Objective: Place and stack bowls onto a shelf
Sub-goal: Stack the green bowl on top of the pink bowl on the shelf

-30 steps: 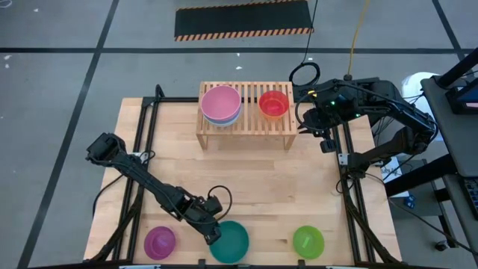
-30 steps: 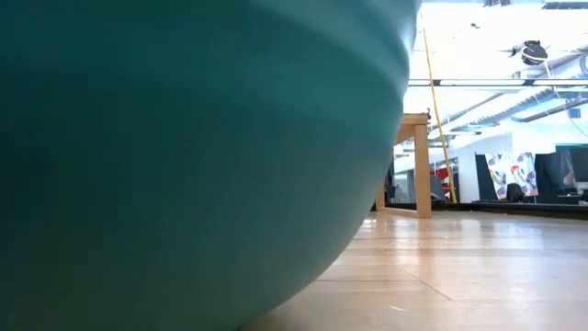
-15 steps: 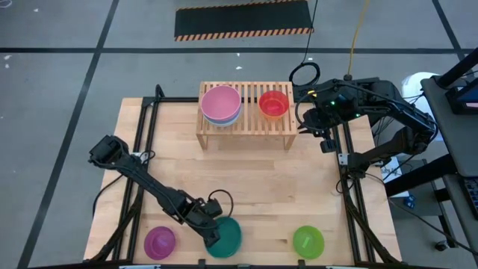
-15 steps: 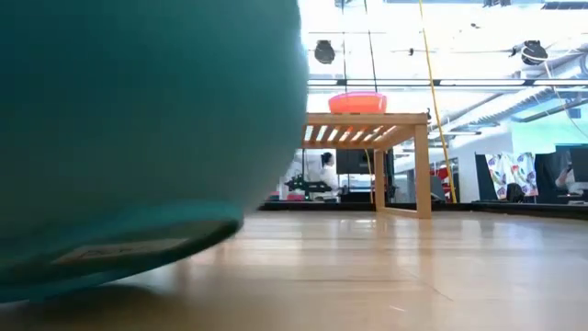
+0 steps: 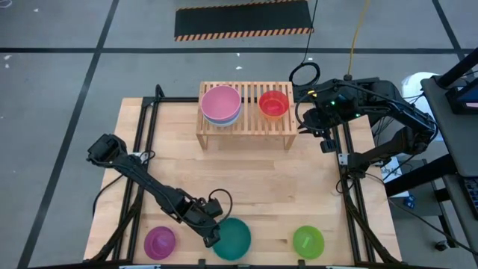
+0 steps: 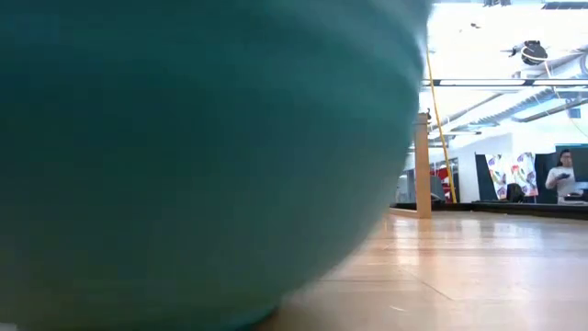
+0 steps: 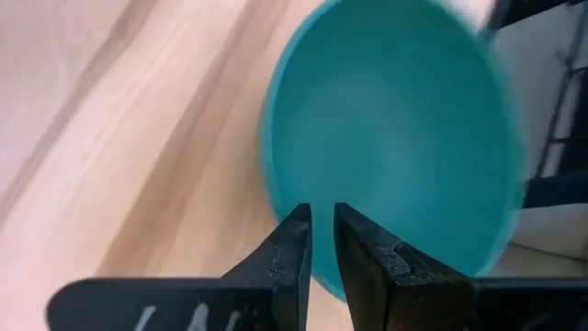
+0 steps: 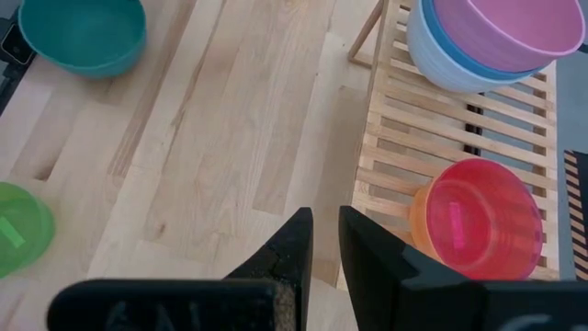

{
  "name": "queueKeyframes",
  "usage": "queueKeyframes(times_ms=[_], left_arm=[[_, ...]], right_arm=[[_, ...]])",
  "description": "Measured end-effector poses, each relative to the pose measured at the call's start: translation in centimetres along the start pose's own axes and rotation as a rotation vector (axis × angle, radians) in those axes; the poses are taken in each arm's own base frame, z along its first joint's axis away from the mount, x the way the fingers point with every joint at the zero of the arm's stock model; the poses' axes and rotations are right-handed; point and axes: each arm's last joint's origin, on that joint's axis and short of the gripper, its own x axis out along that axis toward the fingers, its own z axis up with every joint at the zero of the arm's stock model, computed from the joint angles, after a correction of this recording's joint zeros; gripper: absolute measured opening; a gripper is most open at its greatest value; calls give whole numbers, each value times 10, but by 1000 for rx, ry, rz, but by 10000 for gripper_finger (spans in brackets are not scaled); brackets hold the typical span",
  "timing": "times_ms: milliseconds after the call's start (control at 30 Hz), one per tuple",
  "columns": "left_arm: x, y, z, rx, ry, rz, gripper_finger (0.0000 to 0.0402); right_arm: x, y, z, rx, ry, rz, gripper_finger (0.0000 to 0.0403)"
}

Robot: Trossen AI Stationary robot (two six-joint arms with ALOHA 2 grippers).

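Two stacks sit on the shelf point(image 5: 246, 119); three bowls are left on your bench point(image 5: 261, 187).
Your left claw point(image 5: 212, 237) is at the teal bowl point(image 5: 233, 239) rim, fingers nearly shut; purple bowl point(image 5: 160, 242) and green bowl point(image 5: 308, 240) wait; right claw point(image 5: 312, 131), empty and nearly closed, hovers beside the shelf.

Striped floor mat point(image 5: 243, 20) (beyond the table point(image 5: 314, 194))

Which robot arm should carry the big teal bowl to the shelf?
Probably the left arm. Its hand is already at the teal bowl's rim at the table's near edge. The right hand waits far off beside the shelf.
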Motion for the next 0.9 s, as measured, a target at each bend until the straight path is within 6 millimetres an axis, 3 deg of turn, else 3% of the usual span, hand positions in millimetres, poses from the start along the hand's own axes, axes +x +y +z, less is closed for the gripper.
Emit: queueKeyframes(times_ms=[600,900], left_arm=[[-3,4,4,47,-113,80,55],[-3,3,2,31,-39,44,55]], right_arm=[[0,0,0,0,0,0,50],[0,0,0,0,0,0,50]])
